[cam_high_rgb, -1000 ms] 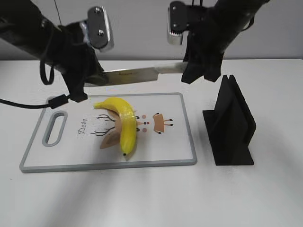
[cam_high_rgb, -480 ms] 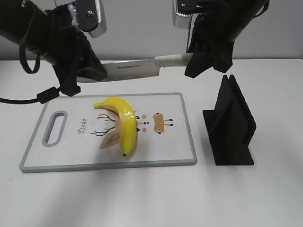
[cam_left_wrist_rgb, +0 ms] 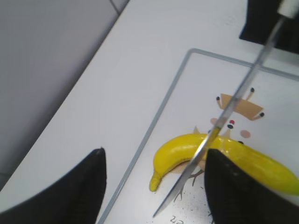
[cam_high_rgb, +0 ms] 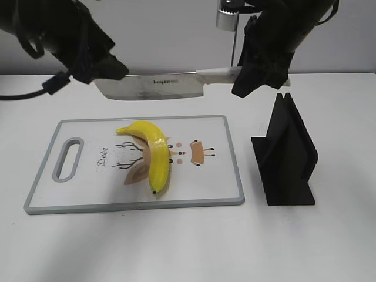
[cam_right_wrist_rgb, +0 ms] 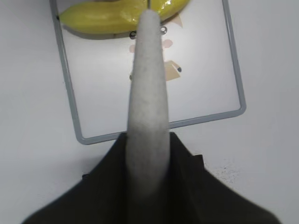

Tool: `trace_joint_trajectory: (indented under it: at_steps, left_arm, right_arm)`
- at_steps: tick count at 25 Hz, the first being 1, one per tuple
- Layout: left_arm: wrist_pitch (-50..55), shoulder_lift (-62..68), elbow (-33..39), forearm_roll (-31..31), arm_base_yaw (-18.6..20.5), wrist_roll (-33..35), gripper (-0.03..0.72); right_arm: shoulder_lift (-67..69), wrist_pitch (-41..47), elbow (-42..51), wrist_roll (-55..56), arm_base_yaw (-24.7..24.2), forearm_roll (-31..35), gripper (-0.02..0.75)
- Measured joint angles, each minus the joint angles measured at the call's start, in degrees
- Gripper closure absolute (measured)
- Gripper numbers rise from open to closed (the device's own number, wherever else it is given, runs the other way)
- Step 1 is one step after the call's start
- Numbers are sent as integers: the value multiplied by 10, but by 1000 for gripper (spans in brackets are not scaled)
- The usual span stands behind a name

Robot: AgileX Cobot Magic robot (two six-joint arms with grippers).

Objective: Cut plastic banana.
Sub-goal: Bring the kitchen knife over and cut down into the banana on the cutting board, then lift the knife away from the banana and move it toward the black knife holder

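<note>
The yellow plastic banana (cam_high_rgb: pixel 154 155) lies whole on the white cutting board (cam_high_rgb: pixel 135 202), over a deer print. It also shows in the left wrist view (cam_left_wrist_rgb: pixel 254 161) and the right wrist view (cam_right_wrist_rgb: pixel 103 16). My right gripper (cam_high_rgb: pixel 255 76) is shut on the white handle (cam_right_wrist_rgb: pixel 147 84) of a knife (cam_high_rgb: pixel 158 87). The blade is held level, above the board's far edge and clear of the banana. My left gripper (cam_high_rgb: pixel 103 67) is open and empty, up at the left by the blade's tip. Its fingers (cam_left_wrist_rgb: pixel 154 156) straddle the blade (cam_left_wrist_rgb: pixel 224 116) without touching it.
A black knife holder (cam_high_rgb: pixel 288 153) stands on the white table right of the board. The board has a grey rim (cam_left_wrist_rgb: pixel 159 116) and a handle slot (cam_high_rgb: pixel 69 158) at its left end. A cable (cam_high_rgb: pixel 23 94) trails from the left arm.
My left gripper has let go of the blade's tip and drawn back up and to the left. The knife stays in my right gripper, slightly higher, with its blade now fully exposed.
</note>
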Motion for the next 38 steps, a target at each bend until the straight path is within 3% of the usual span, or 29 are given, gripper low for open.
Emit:
trace_joint_trajectory:
  at_steps: [5,8,13,17,24,32,38]
  left_arm:
    - [11,-50,-4,6,68,-151,77]
    - [40,-81,-5,44,119,-251,97]
    - [150,-102,-33,190,177,-481,109]
    - [312,-103,-44,275,188,-597,111]
    - [351,-176,43,283,188,-636,121]
    - [351,-371,172,342,188,-636,136]
    - [333,-541,267,350,188,-642,136]
  right_arm:
    - [-22,19,-2,121,0,-26,571]
    - [-33,28,-13,252,0,-72,571]
    - [-45,59,-36,462,-2,-137,571]
    - [-64,68,-36,596,-3,-157,571]
    - [-189,-7,77,699,-3,-153,571]
    - [-315,-123,261,857,-3,-197,571]
    - [-334,-148,340,888,-3,-202,571]
